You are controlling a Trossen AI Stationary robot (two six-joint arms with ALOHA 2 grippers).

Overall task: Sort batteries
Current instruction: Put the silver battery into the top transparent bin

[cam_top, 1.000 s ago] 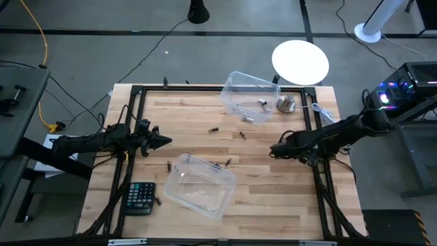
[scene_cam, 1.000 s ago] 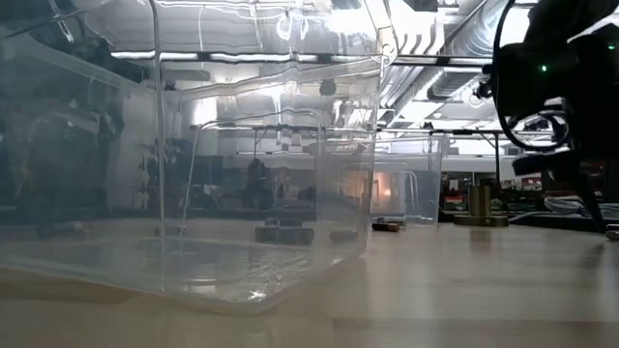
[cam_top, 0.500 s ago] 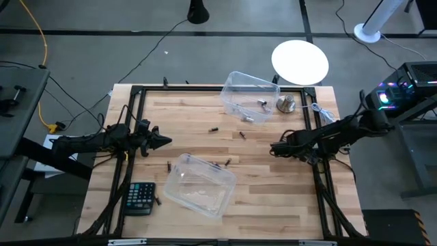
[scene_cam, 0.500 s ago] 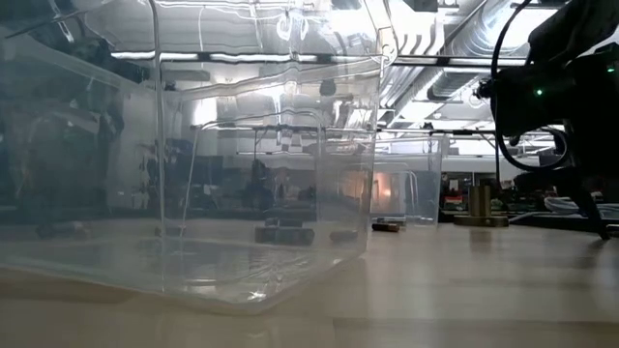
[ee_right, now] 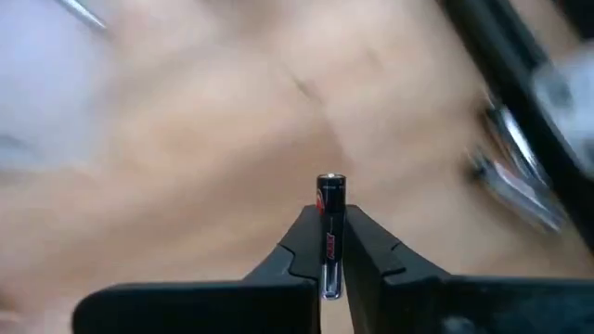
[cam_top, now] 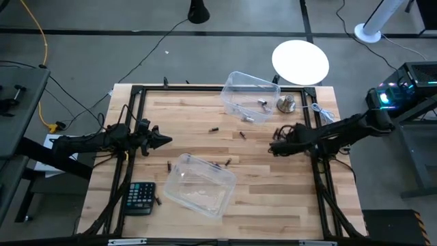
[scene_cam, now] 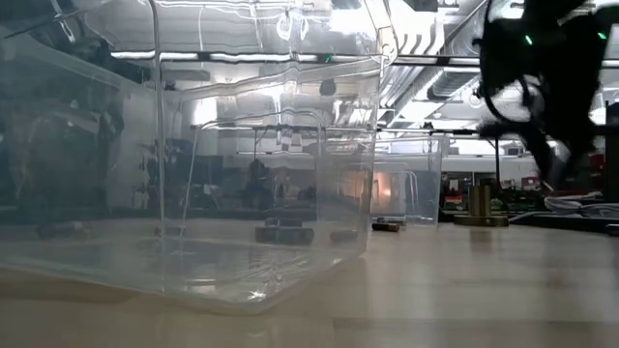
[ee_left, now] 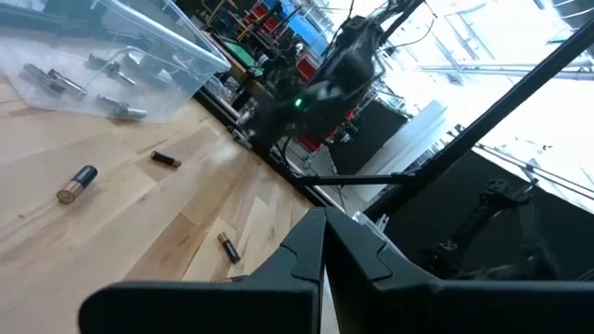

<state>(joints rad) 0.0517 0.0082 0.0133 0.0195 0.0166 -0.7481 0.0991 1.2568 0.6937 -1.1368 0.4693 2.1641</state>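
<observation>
Your right hand (cam_top: 274, 148) hangs over the right half of the wooden surface (cam_top: 273, 184), just below the round metal knob (cam_top: 285, 104) and near the far clear bin (cam_top: 250, 96). Its fingers are clamped on one dark battery (ee_right: 330, 215), which stands up between the tips in the right wrist view. Your left hand (cam_top: 164, 141) waits at the left side of the surface with its fingers closed together and nothing between them.

A few silvery batteries (cam_top: 261, 104) lie inside the far bin. Loose batteries (cam_top: 214, 128) rest on the bare wood between the two bins, and several sit against the upper edge of the near clear bin (cam_top: 198, 186). The black calculator (cam_top: 140, 197) lies at the lower left, with one battery just beside it.
</observation>
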